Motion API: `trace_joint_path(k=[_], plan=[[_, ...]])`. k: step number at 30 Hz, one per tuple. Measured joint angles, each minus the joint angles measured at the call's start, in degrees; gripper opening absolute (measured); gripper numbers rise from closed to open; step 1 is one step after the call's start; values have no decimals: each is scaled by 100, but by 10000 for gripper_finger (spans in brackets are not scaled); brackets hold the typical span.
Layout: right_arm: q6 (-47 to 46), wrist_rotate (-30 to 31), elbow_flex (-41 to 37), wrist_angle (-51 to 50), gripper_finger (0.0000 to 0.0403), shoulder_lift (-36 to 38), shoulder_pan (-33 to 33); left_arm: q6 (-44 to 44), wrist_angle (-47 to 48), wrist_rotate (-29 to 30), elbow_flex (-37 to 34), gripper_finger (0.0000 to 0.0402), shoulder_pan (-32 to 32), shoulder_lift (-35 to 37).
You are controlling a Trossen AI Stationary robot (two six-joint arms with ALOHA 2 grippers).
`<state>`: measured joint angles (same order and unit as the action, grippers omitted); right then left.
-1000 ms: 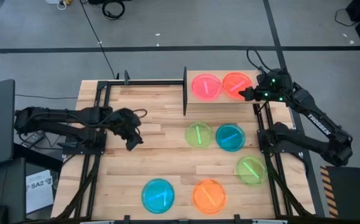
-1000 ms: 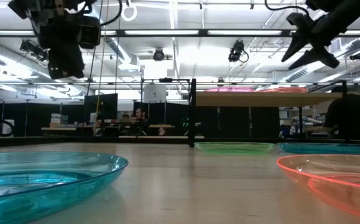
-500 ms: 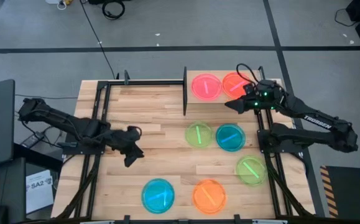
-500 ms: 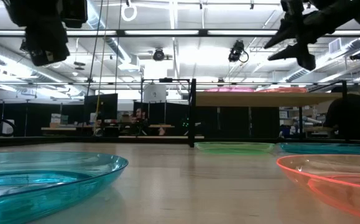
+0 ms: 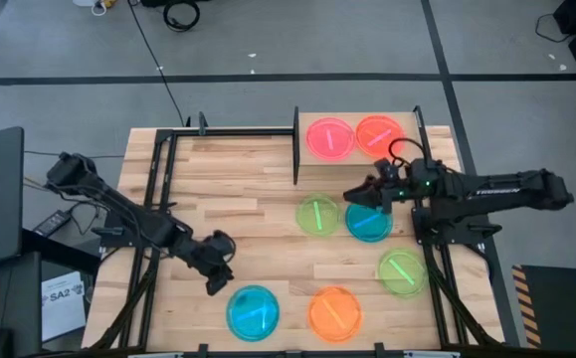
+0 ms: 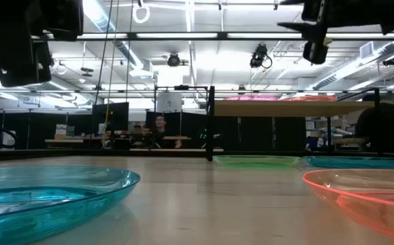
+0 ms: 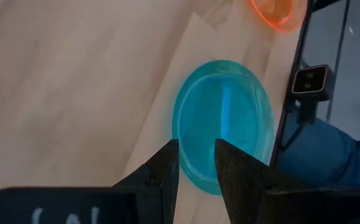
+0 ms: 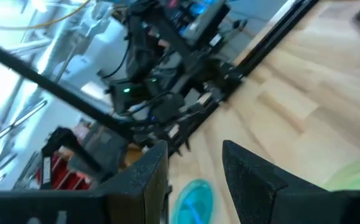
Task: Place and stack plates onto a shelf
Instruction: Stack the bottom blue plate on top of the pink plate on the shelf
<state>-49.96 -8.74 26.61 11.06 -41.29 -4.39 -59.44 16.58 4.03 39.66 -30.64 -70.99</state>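
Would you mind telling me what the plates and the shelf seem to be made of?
The plates, like the blue plate, look like glossy translucent plastic: the table shows through the rim and highlights glint on it. The shelf looks like pale matte wood, judging by its faint grain, on thin black, probably metal posts.

"SA2" is printed on a white paper sheet (image 5: 66, 295) lying on the floor beside the table; nothing else is legible.

Bright, even overhead lighting; only soft shadows are cast. In the low view, ceiling strip lights (image 6: 183, 35) are blown out. The right wrist view is smeared by blur.
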Motion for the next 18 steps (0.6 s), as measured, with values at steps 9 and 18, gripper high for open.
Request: trace_joint_path(k=[9, 18], plan=[[46, 313, -7, 612, 160, -534, 834, -187, -472, -12, 4, 110, -52, -872], [59, 328, -4, 779, 160, -1034, 1126, -312, -767, -123, 7, 110, -86, -1556]])
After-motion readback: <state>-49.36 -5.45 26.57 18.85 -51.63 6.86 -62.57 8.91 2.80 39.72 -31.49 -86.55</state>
